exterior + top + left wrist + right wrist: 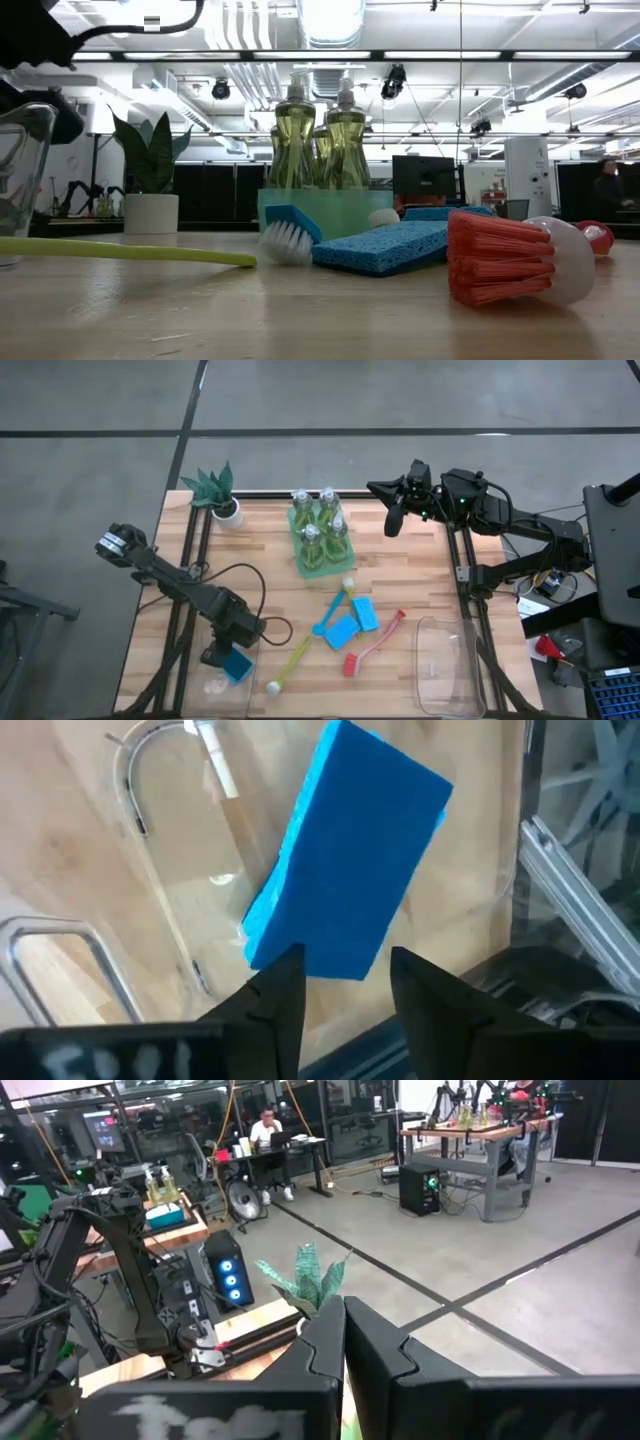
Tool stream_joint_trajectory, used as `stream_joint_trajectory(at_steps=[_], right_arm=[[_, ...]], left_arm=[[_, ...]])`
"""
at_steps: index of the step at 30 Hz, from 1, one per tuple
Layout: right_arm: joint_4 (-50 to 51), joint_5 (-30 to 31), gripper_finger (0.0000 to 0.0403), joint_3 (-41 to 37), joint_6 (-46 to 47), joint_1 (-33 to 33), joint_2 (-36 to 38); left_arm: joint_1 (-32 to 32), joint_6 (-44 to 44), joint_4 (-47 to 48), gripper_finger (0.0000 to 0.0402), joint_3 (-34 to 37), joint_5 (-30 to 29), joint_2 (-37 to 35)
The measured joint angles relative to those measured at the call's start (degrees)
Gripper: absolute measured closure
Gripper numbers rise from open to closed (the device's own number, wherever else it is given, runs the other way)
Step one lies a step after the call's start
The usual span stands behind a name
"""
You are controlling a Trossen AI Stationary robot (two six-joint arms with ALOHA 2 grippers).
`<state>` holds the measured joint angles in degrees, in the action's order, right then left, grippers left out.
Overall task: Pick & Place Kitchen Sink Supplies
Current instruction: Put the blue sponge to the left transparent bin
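Task judged barely begun: one blue sponge (345, 855) is being set into the clear bin (222, 678) at the table's front-left corner, left gripper (345, 985) fingers apart just behind it; other sponges, brushes, bottles (320, 520) remain mid-table, right gripper (343, 1342) pressed closed, idle near back edge.

Four small clear bottles (320, 520) of yellow-green liquid with pale caps stand upright, clustered together. Mid-surface lie two blue rectangular sponges (352, 622), a blue-handled brush (334, 613), a red-bristled brush (372, 648) and a yellow-green long-handled brush (290, 663). Another blue sponge (345, 890) lies tilted near the left front corner.
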<state>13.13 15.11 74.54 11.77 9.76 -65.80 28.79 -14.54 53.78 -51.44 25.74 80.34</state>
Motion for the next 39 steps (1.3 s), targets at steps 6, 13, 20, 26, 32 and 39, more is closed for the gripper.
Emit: stream_joint_trajectory(at_steps=[6,13,20,26,32,39], right_arm=[[0.0,0.1,0.0394,0.0,-0.2,0.0,0.0],[0.0,0.0,0.0394,0.0,-0.2,0.0,0.0],[0.0,0.0,0.0394,0.0,-0.2,0.0,0.0],[0.1,-1.6,0.0394,0.0,0.0,0.0,0.0],[1.5,-7.5,0.0394,0.0,3.6,0.0,0.0],[14.4,-13.3,0.0394,0.0,20.2,0.0,-0.3]], left_arm=[[-2.2,-0.7,0.6,0.0252,-0.1,-4.0,0.0],[-5.9,-1.3,3.5,0.0252,0.0,-7.4,-0.6],[-9.6,-4.6,6.3,0.0252,-0.1,-10.1,-1.9],[-9.8,-6.5,8.8,0.0252,-3.8,-6.7,-4.2],[-10.8,-9.4,9.4,0.0252,-9.9,-10.0,-7.4],[-14.2,-10.7,9.2,0.0252,-19.2,-22.2,-8.7]])
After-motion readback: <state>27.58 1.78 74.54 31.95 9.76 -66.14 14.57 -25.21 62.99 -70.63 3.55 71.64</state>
